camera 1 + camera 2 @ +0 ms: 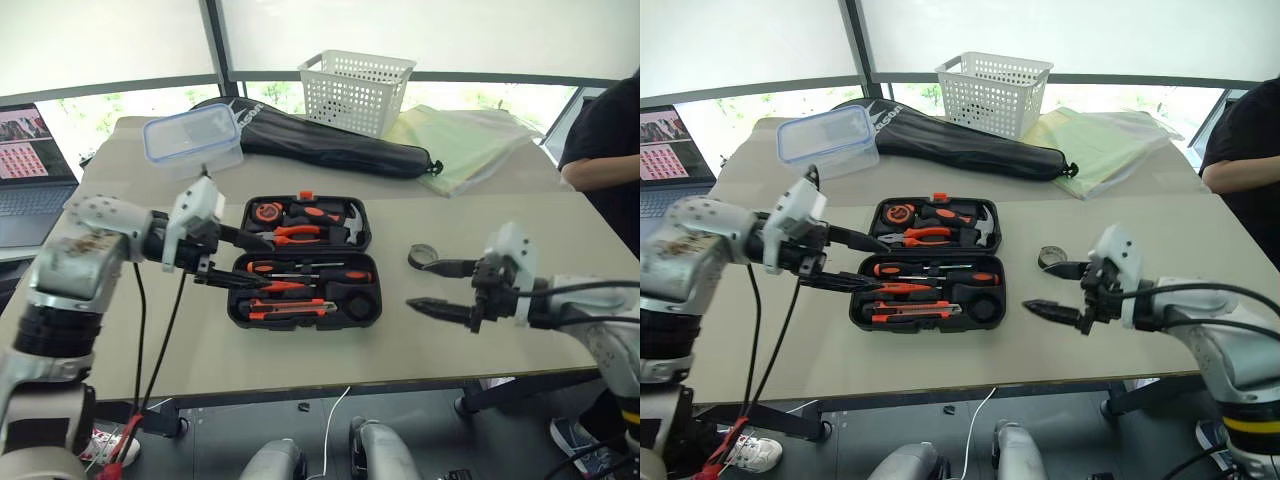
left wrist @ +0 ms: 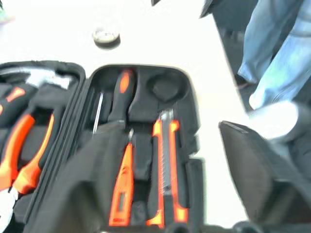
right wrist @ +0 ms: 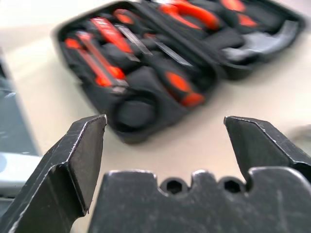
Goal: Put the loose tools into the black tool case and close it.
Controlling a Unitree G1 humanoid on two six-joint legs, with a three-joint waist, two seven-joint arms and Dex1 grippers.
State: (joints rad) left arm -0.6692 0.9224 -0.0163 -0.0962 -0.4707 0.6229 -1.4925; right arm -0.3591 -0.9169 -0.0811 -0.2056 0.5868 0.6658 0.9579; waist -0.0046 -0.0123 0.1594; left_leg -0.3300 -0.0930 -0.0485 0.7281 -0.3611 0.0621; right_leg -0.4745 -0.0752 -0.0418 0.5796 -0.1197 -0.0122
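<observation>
The black tool case [image 1: 236, 310] lies open in the middle of the table. Its near half holds two black-and-orange screwdrivers [image 1: 312, 270], a slim orange screwdriver [image 2: 121, 187] and an orange-black utility knife [image 2: 165, 170]. A round slot [image 2: 165, 87] beside them is empty. The small dark tape roll [image 1: 423, 256] sits on the table right of the case. My left gripper [image 1: 266, 264] hovers open over the case's left side. Just short of the tape roll, my right gripper [image 1: 420, 284] is open, its fingers [image 3: 73, 160] empty.
Pliers [image 1: 300, 233], a hammer and a tape measure fill the case's far half. Behind it lie a long black bag [image 1: 330, 140], a clear lidded box [image 1: 193, 135], a white basket [image 1: 357, 90] and a yellow-green sheet [image 1: 470, 140]. A laptop [image 1: 30, 170] is far left, a person [image 1: 605, 130] far right.
</observation>
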